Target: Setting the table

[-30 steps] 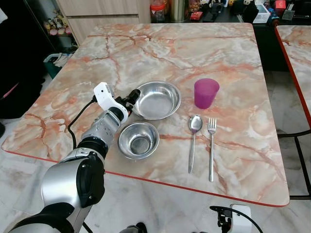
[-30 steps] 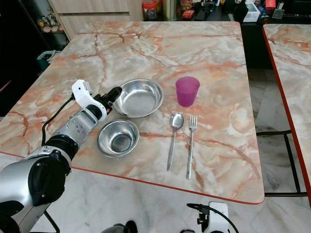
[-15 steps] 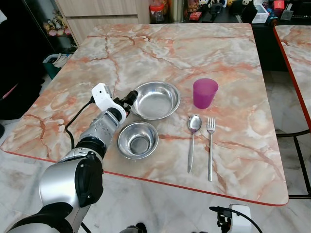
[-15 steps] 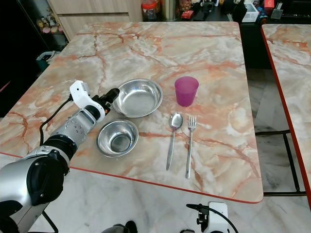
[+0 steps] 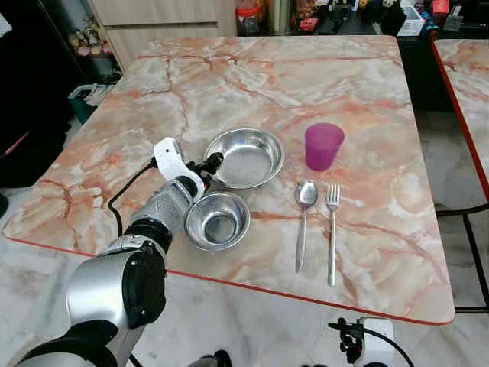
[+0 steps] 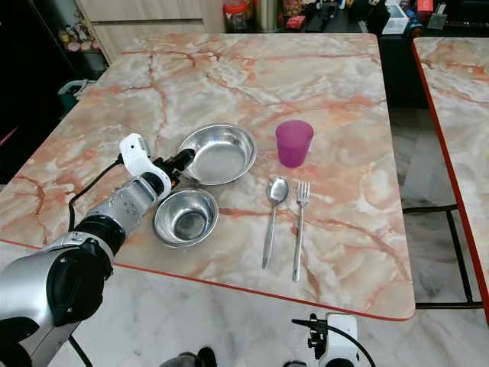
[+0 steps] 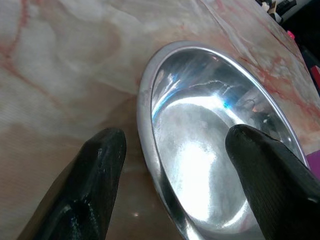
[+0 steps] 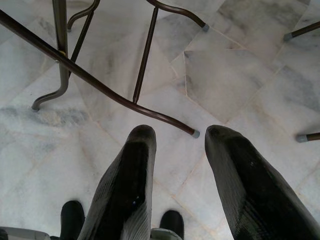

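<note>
A large steel bowl point(image 5: 244, 157) stands mid-table, and a smaller steel bowl point(image 5: 218, 221) sits just in front of it. To their right are a purple cup point(image 5: 323, 146), a spoon point(image 5: 303, 222) and a fork point(image 5: 332, 229) lying side by side. My left gripper point(image 5: 212, 163) is at the large bowl's left rim point(image 7: 150, 130) and is open. One finger point(image 7: 95, 185) is outside the rim over the table, the other point(image 7: 265, 180) is over the bowl's inside. My right gripper point(image 8: 175, 165) hangs open below the table edge, over the floor.
The marble table point(image 5: 191, 84) has bare room to the left and at the back. A second table point(image 5: 466, 69) stands close on the right. Jars and small items line the far edge point(image 5: 267, 15). Metal chair legs point(image 8: 100, 85) cross the tiled floor under my right arm.
My left gripper has slid a little nearer and to the right along the large bowl's left rim. The bowls, cup, spoon and fork have stayed put.
</note>
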